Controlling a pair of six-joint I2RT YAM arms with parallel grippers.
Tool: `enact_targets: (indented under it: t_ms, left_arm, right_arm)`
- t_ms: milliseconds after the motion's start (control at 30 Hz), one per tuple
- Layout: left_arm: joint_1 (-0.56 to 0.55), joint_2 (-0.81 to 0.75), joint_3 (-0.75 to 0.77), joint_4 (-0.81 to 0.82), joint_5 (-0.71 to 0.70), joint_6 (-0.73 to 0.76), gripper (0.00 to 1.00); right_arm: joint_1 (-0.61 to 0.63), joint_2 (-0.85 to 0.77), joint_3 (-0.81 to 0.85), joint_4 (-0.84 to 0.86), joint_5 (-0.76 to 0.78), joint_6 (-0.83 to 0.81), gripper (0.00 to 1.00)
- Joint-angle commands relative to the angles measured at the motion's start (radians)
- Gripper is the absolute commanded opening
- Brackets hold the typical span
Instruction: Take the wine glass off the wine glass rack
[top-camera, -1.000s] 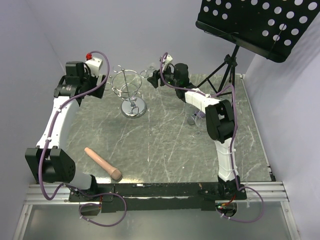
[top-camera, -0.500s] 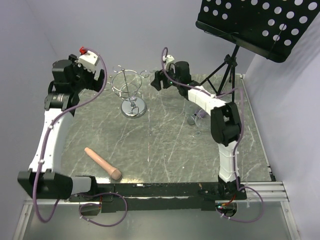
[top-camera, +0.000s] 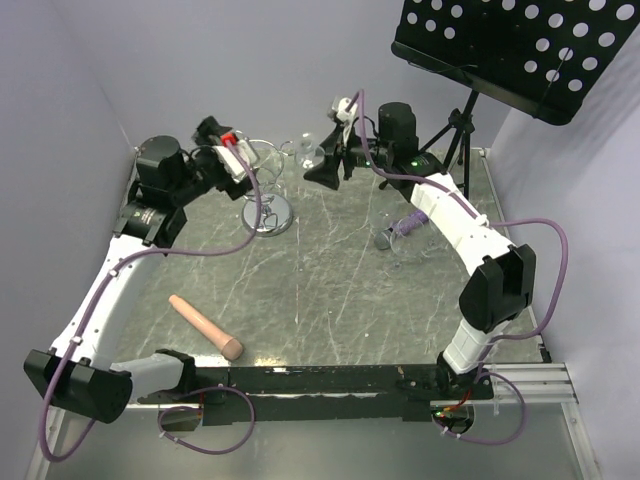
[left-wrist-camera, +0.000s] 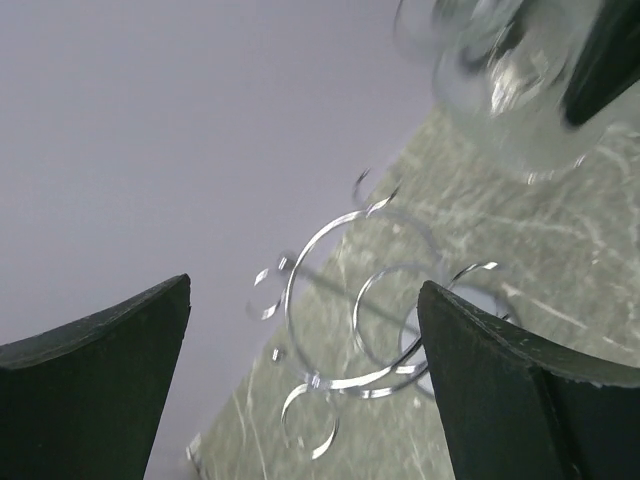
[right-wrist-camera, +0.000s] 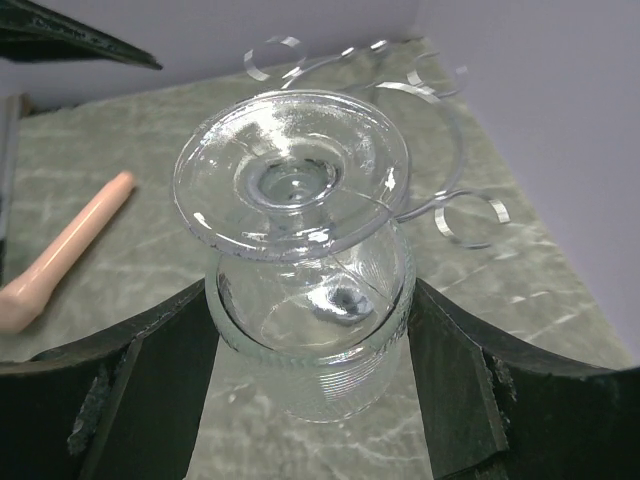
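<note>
Wine glass (right-wrist-camera: 305, 290), inverted, bowl clamped between the fingers of the right gripper (right-wrist-camera: 310, 350), just beside the top loops of the wine glass rack (top-camera: 268, 214). Left gripper (left-wrist-camera: 305, 290) spread wide, empty. Risk: foot snags a loop, tipping the rack.

A fixed camera, high behind the two white-and-black robot arms (top-camera: 105, 275) at six o'clock, looks down the grey marbled tabletop (top-camera: 330, 290), while both wrist cameras sit close around eleven to twelve o'clock, sharing the silver looped wire rack (top-camera: 262, 170) and clear wine glass (right-wrist-camera: 300, 290).
</note>
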Motion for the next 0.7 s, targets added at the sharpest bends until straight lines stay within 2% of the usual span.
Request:
enact_targets:
  t_ms: [0, 200, 400, 667]
  left_arm:
    - [-0.078, -0.016, 0.005, 0.083, 0.131, 0.138, 1.00]
    - [-0.171, 0.022, 0.013, 0.043, 0.164, 0.294, 1.00]
    - [-0.203, 0.039, -0.024, 0.193, 0.171, 0.226, 0.98]
    - [-0.224, 0.064, -0.055, 0.293, 0.125, 0.162, 0.93]
  right_arm:
    - [0.008, -0.019, 0.083, -0.200, -0.140, -0.150, 0.00]
    - [0.008, -0.064, 0.040, -0.143, -0.111, -0.091, 0.00]
    - [0.027, -0.073, 0.008, -0.058, -0.081, 0.035, 0.00]
    - [0.074, -0.061, 0.014, -0.041, -0.085, 0.079, 0.00]
